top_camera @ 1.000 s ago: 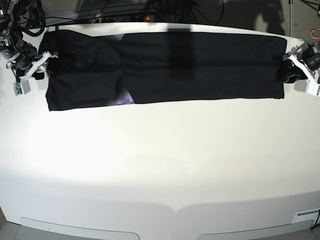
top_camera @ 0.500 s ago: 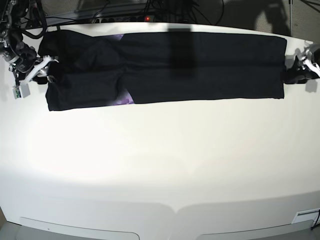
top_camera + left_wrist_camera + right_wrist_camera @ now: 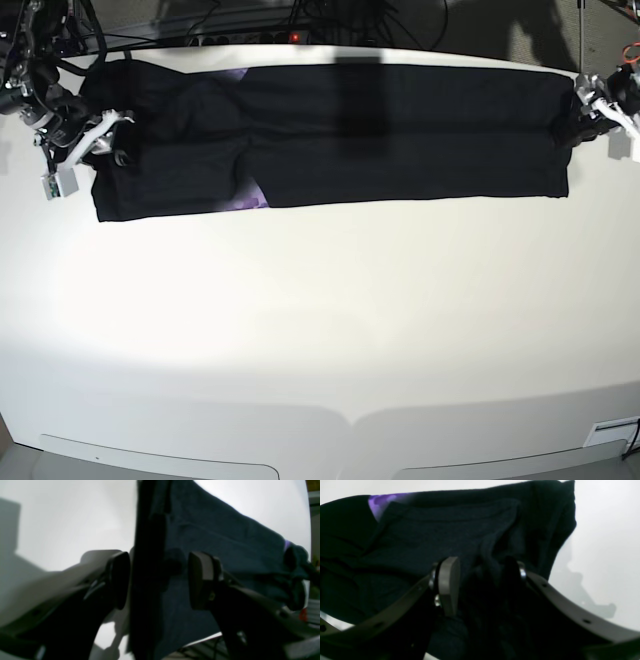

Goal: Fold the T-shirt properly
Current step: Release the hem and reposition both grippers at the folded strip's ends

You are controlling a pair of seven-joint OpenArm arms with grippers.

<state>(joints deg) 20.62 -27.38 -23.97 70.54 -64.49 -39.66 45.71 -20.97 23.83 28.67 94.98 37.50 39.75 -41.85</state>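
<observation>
Since the earlier frame, my left jaws have opened wider. T-shirt (image 3: 330, 135) lies as a long band along the worktop's (image 3: 320, 330) far edge; jaws gape at each end, presumably for regripping.

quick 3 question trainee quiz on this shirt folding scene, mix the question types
1. True or false: the T-shirt lies as a long band across the far side of the table.
2. Which colour peeks out at the shirt's front edge? A) purple B) green C) red
3. Fill in: the jaws of the left gripper and the right gripper both stand ____.

Key: 1 true; 2 A, the purple print; 3 open, each straddling cloth at one end of the shirt.
</observation>
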